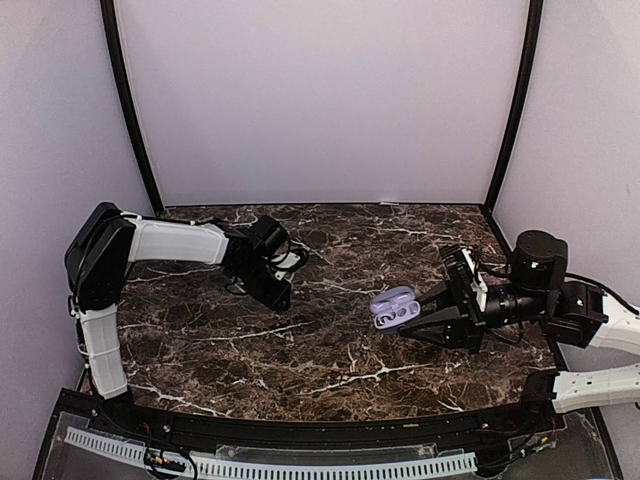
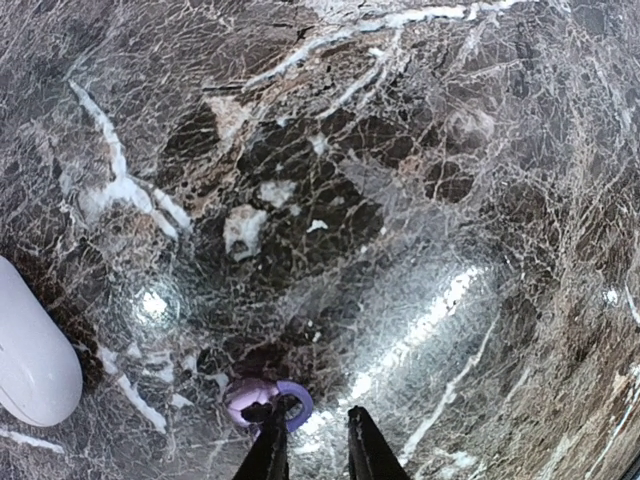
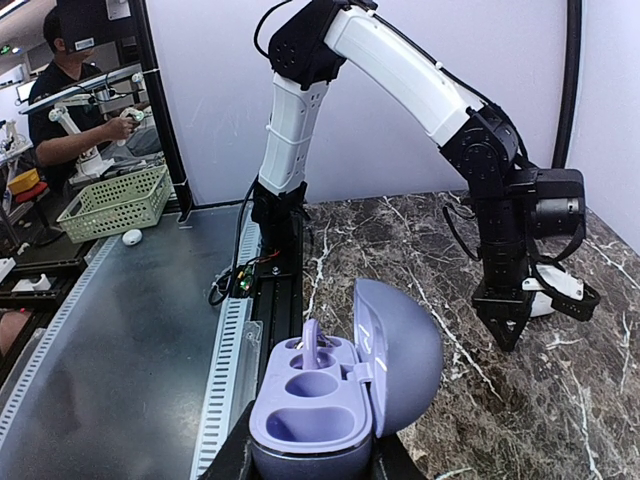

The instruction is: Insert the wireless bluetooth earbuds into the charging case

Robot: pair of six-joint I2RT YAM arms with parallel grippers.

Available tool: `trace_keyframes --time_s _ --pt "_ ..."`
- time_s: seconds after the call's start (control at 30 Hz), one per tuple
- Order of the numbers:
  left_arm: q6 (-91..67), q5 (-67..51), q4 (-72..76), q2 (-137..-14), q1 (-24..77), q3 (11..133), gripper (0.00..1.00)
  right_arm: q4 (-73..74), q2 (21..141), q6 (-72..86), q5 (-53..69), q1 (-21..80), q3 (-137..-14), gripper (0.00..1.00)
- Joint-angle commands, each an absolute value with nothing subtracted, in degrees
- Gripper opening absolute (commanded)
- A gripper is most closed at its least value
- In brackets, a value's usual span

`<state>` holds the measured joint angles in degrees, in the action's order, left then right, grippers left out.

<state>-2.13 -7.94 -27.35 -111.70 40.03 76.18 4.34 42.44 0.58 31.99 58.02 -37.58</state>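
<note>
Right pincer (image 3: 312,458) is clamped on the charging case (image 3: 400,350) and holds it over the right half of the table (image 1: 300,350), lid swung open. A pale lilac piece (image 3: 312,345) stands up in its far socket. On the left, the left pincer (image 2: 320,408) points straight down, jaws a little apart with bare marble between them. A tiny pale earbud (image 2: 262,398) lies right at one fingertip. A white oval pebble (image 2: 30,350) sits nearby.

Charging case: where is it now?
The charging case is right of centre in the top view, lid open, held in the right gripper jaws.
</note>
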Motion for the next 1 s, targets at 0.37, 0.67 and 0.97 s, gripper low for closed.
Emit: trace_keyframes --time_s 0.37,0.67,0.97 --pt "-2.32 -1.69 -32.54 -115.26 40.17 81.17 0.18 3.34 41.15 1.09 31.25 58.35 -37.09 0.00" --pt "-2.69 -0.70 -32.73 -115.82 40.17 80.73 0.16 3.35 41.09 1.08 31.12 58.27 -37.09 0.00" --pt "-2.03 -2.40 -32.23 -114.63 40.17 81.23 0.02 3.26 41.52 0.97 31.11 58.36 -37.22 0.00"
